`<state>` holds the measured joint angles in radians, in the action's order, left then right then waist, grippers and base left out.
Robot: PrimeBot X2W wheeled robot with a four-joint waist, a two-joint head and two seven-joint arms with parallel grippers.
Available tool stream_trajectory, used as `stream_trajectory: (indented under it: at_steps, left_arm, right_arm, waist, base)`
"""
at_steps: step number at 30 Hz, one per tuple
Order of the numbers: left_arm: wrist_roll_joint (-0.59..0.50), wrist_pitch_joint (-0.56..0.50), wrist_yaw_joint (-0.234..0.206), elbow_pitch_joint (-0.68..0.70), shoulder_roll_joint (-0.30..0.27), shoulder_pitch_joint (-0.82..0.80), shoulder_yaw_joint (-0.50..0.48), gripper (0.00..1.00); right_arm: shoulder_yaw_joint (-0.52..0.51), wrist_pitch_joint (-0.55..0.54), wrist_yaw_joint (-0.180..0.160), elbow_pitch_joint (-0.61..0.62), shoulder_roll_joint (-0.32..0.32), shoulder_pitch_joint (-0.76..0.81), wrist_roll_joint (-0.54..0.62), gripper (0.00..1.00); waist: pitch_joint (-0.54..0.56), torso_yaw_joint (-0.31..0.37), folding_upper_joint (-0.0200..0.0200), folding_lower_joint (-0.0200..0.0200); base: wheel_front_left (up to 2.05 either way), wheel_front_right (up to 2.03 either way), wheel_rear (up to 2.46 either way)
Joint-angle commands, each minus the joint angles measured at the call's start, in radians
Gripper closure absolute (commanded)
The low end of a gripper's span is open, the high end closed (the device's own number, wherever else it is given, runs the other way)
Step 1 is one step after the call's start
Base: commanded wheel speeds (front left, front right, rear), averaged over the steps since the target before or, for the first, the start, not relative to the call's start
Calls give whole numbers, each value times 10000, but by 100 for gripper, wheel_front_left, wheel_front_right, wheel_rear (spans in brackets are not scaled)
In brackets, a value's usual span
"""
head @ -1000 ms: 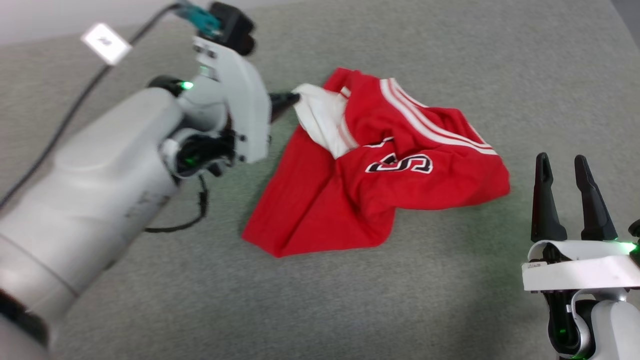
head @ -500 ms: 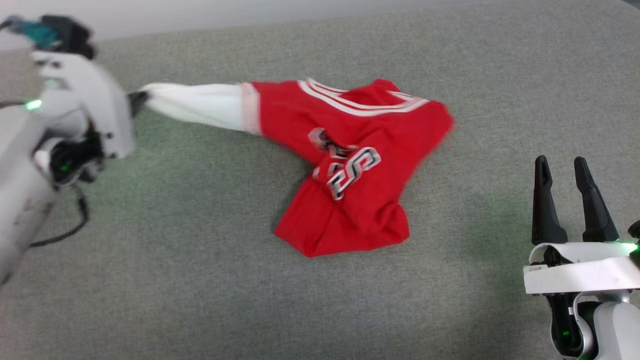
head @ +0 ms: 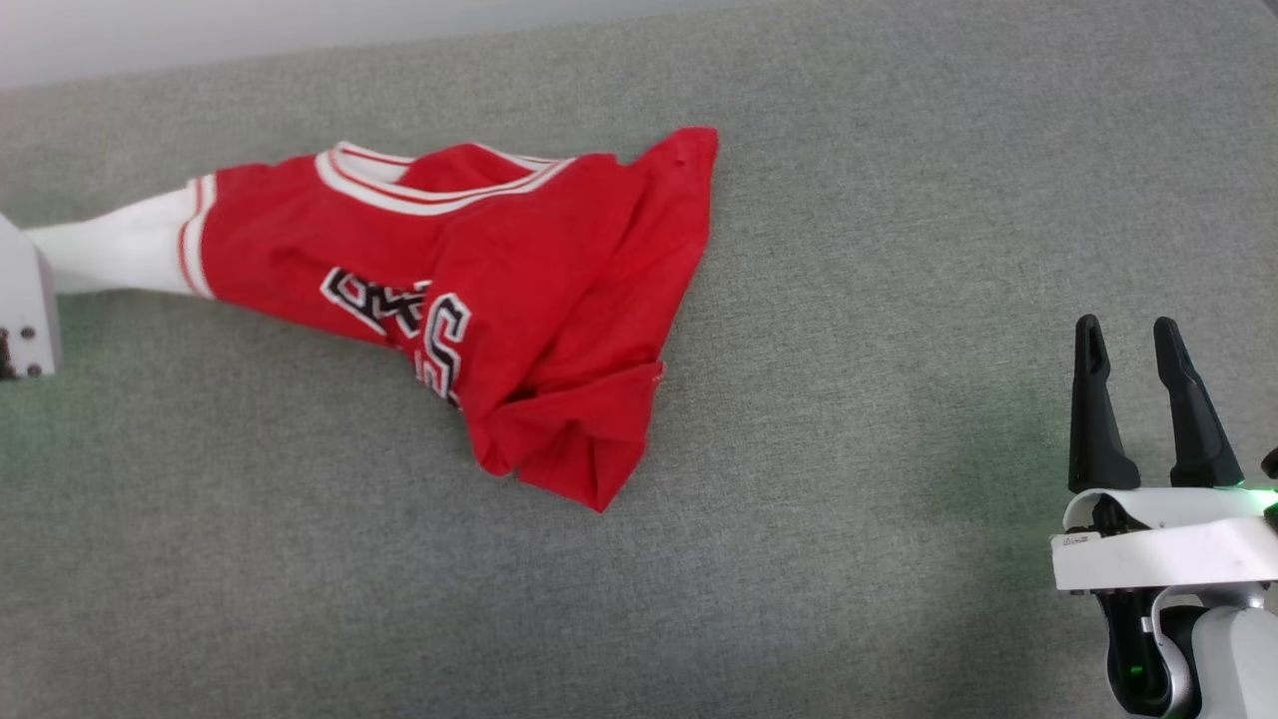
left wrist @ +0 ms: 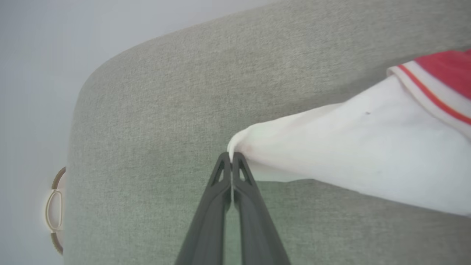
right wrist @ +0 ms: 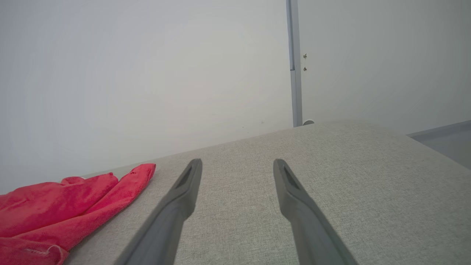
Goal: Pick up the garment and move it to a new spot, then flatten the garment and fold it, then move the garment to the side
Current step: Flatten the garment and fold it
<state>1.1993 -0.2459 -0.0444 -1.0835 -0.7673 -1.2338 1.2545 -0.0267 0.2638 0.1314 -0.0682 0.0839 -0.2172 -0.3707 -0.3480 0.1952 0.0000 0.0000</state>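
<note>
grey fabric surface (head: 849,250) — left end effector (left wrist: 232,156) pinching garment (head: 479,270) sleeve.

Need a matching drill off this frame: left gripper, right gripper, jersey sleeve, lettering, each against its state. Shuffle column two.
Column A
1. left gripper
2. right gripper
3. white sleeve
4. black lettering

Column B
a. open, holding nothing, bare grey upholstery ahead of it
b. stretched out toward the head view's left edge
c. shut on a pinch of the garment
d. creased and partly folded under, on the red front

Pairs: 1-c, 2-a, 3-b, 4-d
</note>
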Motion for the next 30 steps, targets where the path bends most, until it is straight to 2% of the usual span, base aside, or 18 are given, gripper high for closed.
stream_trajectory:
  at_steps: [1, 3, 5, 6, 7, 8, 9, 11, 17, 21, 24, 27, 30]
  left_arm:
    - [-41, 93, -225, -230, 83, 228, -10, 100]
    - [259, 156, -284, -461, 159, 403, -215, 100]
    - [550, 173, -154, -570, 332, 685, -411, 98]
    - [648, 213, -78, -626, 378, 773, -481, 83]
    - [698, 357, 10, -669, 403, 821, -527, 62]
    - [792, 522, 105, -704, 454, 883, -596, 26]
    - [903, 706, 179, -738, 528, 972, -699, 0]
    - [935, 969, 278, -751, 592, 1044, -785, 0]
    - [1103, 2923, 637, -708, 955, 1461, -1155, 0]
    - [1224, 4541, 1003, -279, 1481, 2032, -1458, 0]
    - [1017, 5058, 1030, 326, 1876, 2406, -1703, 0]
    - [201, 5118, 631, 1685, 2100, 2811, -2996, 0]
    - [-1283, 5092, -147, 3722, 2450, 4402, -5031, 0]
  right_arm:
    - [42, 7, -14, -22, -18, -1, -45, 0]
    - [103, 7, -14, -44, 6, -41, -40, 0]
    - [218, 7, -14, -71, 64, -93, -39, 0]
    - [282, 7, -14, -87, 101, -119, -40, 0]
    - [365, 7, -14, -93, 150, -138, -40, 0]
    - [469, 7, -14, -105, 208, -154, -34, 0]
    - [572, 7, -14, -126, 267, -176, -26, 0]
    - [676, 7, -14, -146, 325, -202, -20, 0]
    - [1494, 7, -14, -421, 978, -469, -59, 0]
    - [2114, -48, -14, -863, 1567, -702, -201, 0]
    - [2515, -483, -14, -1127, 2027, -1098, -361, 0]
    - [3065, -1367, -14, -1278, 2523, -1582, -585, 0]
    - [3694, -2508, -14, -1370, 2976, -2216, -902, 0]
  waist:
    - [15, -31, 0, 0]
    - [17, -63, 0, 0]
    - [30, -98, 0, 0]
    - [35, -120, 0, 0]
    - [41, -155, 0, 0]
    - [52, -199, 0, 0]
    - [71, -246, 0, 0]
    - [95, -298, 0, 0]
    - [380, -852, 0, 0]
    - [631, -1438, 0, 0]
    - [765, -1991, 0, 0]
    - [823, -2537, 0, 0]
    - [809, -3041, 0, 0]
  base:
    - [0, 0, 0]
    - [0, 0, 0]
    - [0, 0, 0]
    - [0, 0, 0]
    - [0, 0, 0]
    - [0, 0, 0]
    - [0, 0, 0]
    - [0, 0, 0]
    - [0, 0, 0]
    - [0, 0, 0]
    - [0, 0, 0]
    - [0, 0, 0]
    - [0, 0, 0]
